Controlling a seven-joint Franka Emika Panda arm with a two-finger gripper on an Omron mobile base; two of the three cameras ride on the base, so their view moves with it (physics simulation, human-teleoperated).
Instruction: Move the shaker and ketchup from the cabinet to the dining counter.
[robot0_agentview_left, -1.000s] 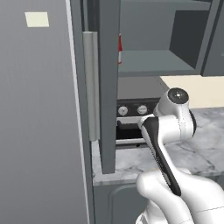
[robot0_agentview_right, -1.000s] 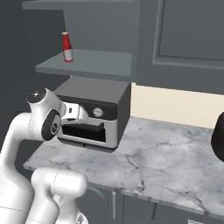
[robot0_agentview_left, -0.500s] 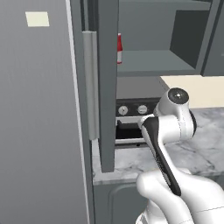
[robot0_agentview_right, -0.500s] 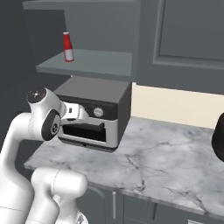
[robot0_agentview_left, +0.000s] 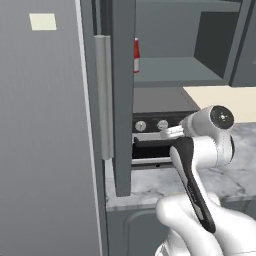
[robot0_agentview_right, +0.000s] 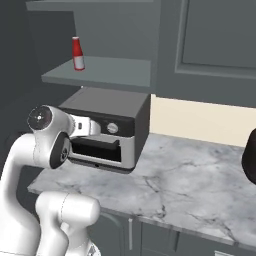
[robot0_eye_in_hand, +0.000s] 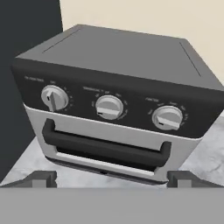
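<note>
The ketchup (robot0_agentview_left: 136, 55) (robot0_agentview_right: 77, 53), a small red bottle with a white cap, stands upright on the shelf of the open cabinet (robot0_agentview_left: 175, 72) (robot0_agentview_right: 100, 74). The cabinet's door (robot0_agentview_left: 123, 90) is swung out toward me, edge-on, with its long bar handle (robot0_agentview_left: 104, 97). The shaker is hidden or out of view, and the dining counter is out of view. My gripper (robot0_eye_in_hand: 113, 180) (robot0_agentview_left: 167, 133) (robot0_agentview_right: 89, 126) is open and empty. It sits below the shelf, pointing at the front of the toaster oven, with the fingertips (robot0_eye_in_hand: 41, 178) wide apart.
A toaster oven (robot0_eye_in_hand: 113, 109) (robot0_agentview_left: 155, 125) (robot0_agentview_right: 112, 132) stands on a short marble counter (robot0_agentview_right: 190, 175) under the shelf. A tall plain grey panel (robot0_agentview_left: 45, 130) takes up the left. A closed cabinet door (robot0_agentview_right: 220, 35) hangs at upper right, and a dark object (robot0_agentview_right: 250, 157) is at the right edge.
</note>
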